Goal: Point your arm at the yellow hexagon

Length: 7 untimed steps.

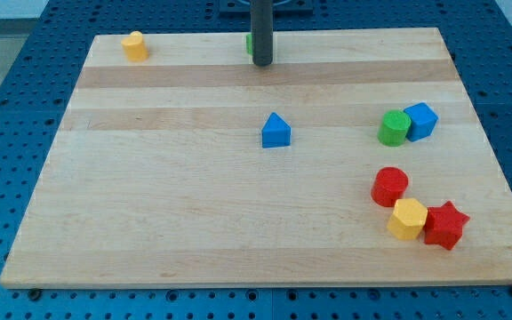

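The yellow hexagon (407, 219) lies near the view's bottom right, touching a red star (444, 225) on its right and a red round block (389, 187) just above it. My tip (262, 64) rests on the board at the view's top centre, far from the hexagon, up and to the left of it. A second yellow block (134, 45), possibly heart-shaped, sits at the top left corner.
A green block (250, 43) is mostly hidden behind the rod at the top edge. A blue triangle-roofed block (276, 131) stands mid-board. A green round block (394, 128) touches a blue cube (421, 120) at the right. The wooden board (149, 222) lies on a blue pegboard.
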Tool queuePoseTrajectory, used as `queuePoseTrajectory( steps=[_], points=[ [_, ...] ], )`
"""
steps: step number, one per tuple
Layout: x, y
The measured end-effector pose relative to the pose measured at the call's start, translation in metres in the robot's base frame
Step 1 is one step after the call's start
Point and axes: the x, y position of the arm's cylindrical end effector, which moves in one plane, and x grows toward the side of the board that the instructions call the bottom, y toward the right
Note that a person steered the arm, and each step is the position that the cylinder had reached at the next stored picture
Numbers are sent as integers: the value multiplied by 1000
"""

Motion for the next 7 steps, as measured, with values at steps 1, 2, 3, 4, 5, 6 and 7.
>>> queuePoseTrajectory(
  steps=[1,2,3,4,5,6,7],
  points=[
    [0,0],
    [11,0],
    [34,0],
    [64,3],
    [80,29],
    [89,53],
    [112,61]
  ],
)
